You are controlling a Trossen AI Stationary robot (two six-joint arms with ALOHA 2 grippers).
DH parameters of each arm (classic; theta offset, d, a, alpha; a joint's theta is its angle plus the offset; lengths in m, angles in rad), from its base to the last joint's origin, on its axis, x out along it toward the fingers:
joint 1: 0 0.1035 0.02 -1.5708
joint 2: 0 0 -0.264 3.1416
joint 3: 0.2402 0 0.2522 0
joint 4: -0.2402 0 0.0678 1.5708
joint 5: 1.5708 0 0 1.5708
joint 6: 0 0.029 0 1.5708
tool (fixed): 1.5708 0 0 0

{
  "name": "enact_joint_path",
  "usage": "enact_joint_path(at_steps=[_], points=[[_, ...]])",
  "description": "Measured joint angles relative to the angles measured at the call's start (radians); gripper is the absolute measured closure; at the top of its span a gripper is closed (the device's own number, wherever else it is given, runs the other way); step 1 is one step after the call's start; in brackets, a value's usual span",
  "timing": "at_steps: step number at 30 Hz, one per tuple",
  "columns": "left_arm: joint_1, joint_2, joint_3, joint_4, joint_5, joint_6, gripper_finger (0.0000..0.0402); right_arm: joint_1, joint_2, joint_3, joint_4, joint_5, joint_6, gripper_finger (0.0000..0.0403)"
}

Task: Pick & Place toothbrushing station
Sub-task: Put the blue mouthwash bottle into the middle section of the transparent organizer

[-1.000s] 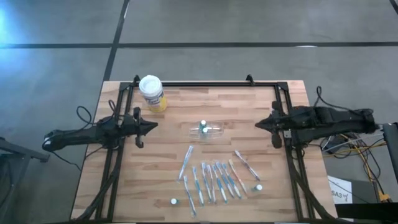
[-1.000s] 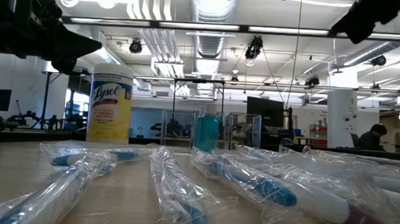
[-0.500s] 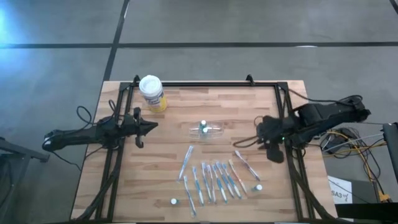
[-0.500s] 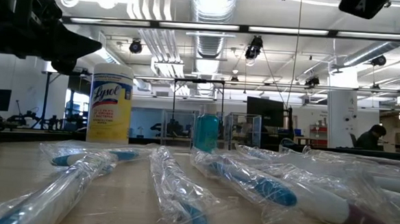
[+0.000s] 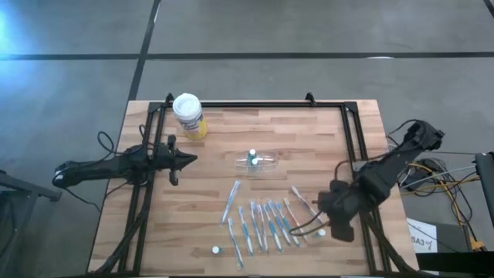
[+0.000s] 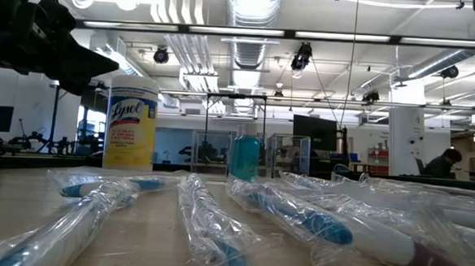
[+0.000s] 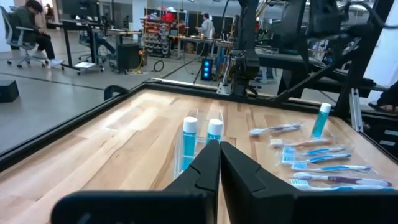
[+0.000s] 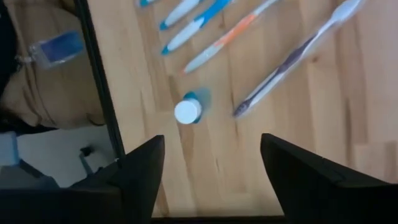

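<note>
The toothbrushing station is spread over the wooden table (image 5: 193, 201). A small clear holder (image 5: 256, 161) with two white-capped blue tubes (image 7: 199, 134) stands at mid-table. Several wrapped blue, white and pink toothbrushes (image 5: 266, 224) lie flat in a row toward the near edge. A small white-capped tube (image 8: 188, 111) stands upright beside them at the near right. My right gripper (image 8: 211, 180) hangs open above that tube, pointing steeply down, and touches nothing. My left gripper (image 7: 219, 155) is shut and held level over the left side, pointing at the holder.
A yellow canister with a white lid (image 5: 188, 116) stands at the far left corner. A black metal frame (image 5: 255, 104) runs along the table's far edge and down both sides. Another small capped tube (image 5: 216, 250) stands near the front edge. A person (image 7: 34, 31) sits far off.
My right gripper has swung from the table's right side toward the near edge, to above the toothbrushes' right end, and has tipped from level to pointing steeply down. Its fingers, a shut point before, now stand apart. The toothbrushes and the holder have stayed where they were.
</note>
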Motion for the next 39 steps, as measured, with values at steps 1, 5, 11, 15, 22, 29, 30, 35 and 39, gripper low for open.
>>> enact_joint_path(at_steps=[1,5,11,15,22,29,30,35,39], points=[[0.000,0.000,0.000,0.000,0.000,0.000,0.0383,0.009,0.019,0.000,0.003,0.000,0.011,0.0137],[0.000,0.000,0.000,0.001,0.000,-0.002,0.0387,0.033,0.103,0.002,0.005,0.001,0.029,0.0136],[0.000,0.000,0.000,0.001,0.000,-0.002,0.0392,0.054,0.199,0.013,0.038,0.000,0.027,0.0138],[0.000,0.000,0.000,0.000,0.000,0.003,0.0389,0.071,0.240,0.013,0.069,0.001,0.028,0.0145],[0.000,0.000,0.000,-0.002,0.003,0.001,0.0391,0.082,0.254,0.012,0.140,0.019,0.056,0.0158],[0.000,0.002,0.000,-0.003,0.003,0.001,0.0389,0.090,0.293,0.011,0.149,0.032,0.056,0.0161],[0.000,0.002,0.000,-0.002,0.003,0.001,0.0388,0.090,0.300,0.011,0.148,0.031,0.056,0.0161],[0.000,0.002,-0.002,-0.001,0.003,0.002,0.0386,0.090,0.323,0.010,0.147,0.027,0.051,0.0166],[0.000,0.002,-0.002,-0.001,0.003,0.002,0.0385,0.090,0.325,0.010,0.129,0.026,0.049,0.0175]])
